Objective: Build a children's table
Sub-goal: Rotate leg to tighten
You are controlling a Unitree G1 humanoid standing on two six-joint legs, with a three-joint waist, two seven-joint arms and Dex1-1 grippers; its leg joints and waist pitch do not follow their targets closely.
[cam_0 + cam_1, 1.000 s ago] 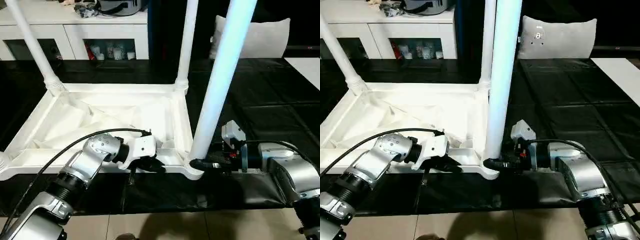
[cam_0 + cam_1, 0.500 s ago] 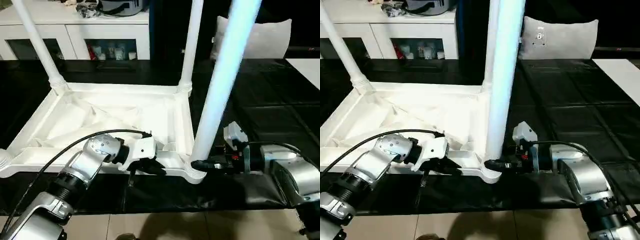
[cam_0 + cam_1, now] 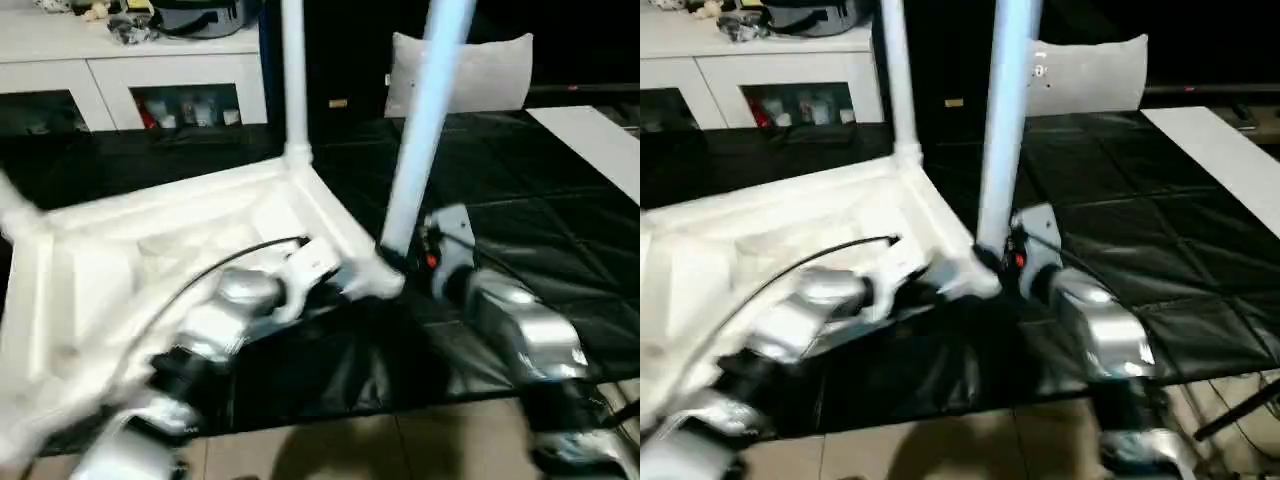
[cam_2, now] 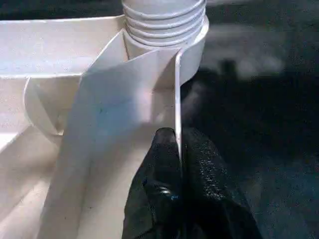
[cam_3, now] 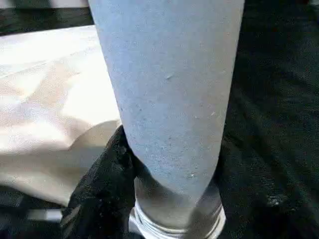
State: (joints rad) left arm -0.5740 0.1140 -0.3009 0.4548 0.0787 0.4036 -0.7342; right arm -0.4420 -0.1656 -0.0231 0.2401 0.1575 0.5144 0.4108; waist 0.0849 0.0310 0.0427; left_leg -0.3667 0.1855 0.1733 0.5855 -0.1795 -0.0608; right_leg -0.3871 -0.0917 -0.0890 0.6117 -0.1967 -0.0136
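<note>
The children's table lies upside down on the black mat, with its white ribbed top (image 3: 120,260) skewed to the cabinet. Three legs stand up from its corner sockets, a far one (image 3: 293,70), a near one (image 3: 425,120) and one at the left edge of view. My left gripper (image 4: 178,144) is shut on the thin upright rim of the top, just beside the near leg's ribbed socket (image 4: 164,25). My right gripper (image 3: 396,260) is closed around the near leg (image 5: 169,89) low down, just above its socket, one black finger (image 5: 99,184) pressed to its side.
A white cabinet with glass doors (image 3: 150,70) stands behind, with clutter on top. A grey cushion (image 3: 470,70) leans at the back right. The black mat (image 3: 520,200) spreads to the right, where a white board (image 3: 590,130) lies. Tiled floor (image 3: 350,450) is at the front.
The table has swung round on the mat, its near right corner moving away and inward, with both grippers still on it. The camera has shifted as well.
</note>
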